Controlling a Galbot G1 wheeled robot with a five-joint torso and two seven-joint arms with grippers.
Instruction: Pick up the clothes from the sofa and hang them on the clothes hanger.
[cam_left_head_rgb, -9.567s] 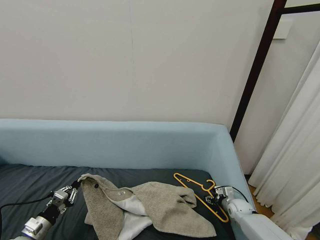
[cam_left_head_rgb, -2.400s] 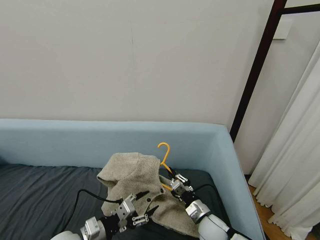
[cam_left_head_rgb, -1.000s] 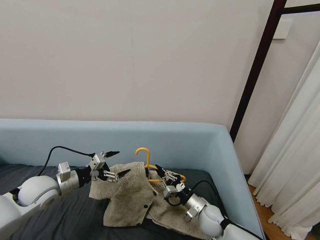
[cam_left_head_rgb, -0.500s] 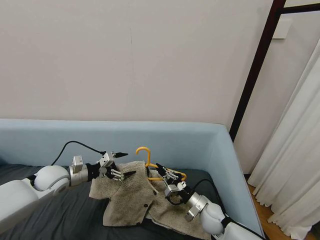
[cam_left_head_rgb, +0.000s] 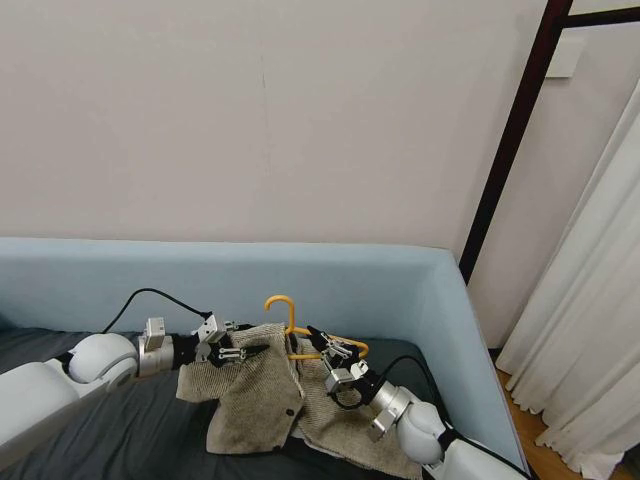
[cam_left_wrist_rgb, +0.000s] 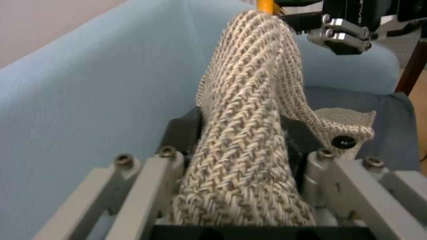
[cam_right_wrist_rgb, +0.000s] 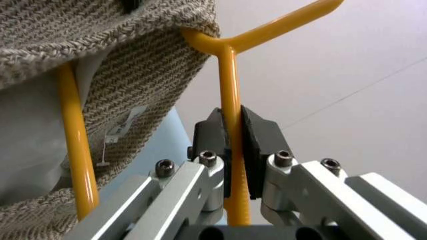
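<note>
Cardigan drapes over the orange hanger, 1 shoulder between the left gripper's closing fingers; just beside it, the right gripper clamps the hanger's arm.

On the light blue sofa, above its dark grey seat cushion, a beige knitted garment drapes from an orange hanger (hook pointing up, in front of the backrest), its lower folds lying on the cushion. The left hand reaches in from the left and is closing on the garment's shoulder edge. The right hand grips the hanger just right of the hook, which stands between the 2 hands.
</note>
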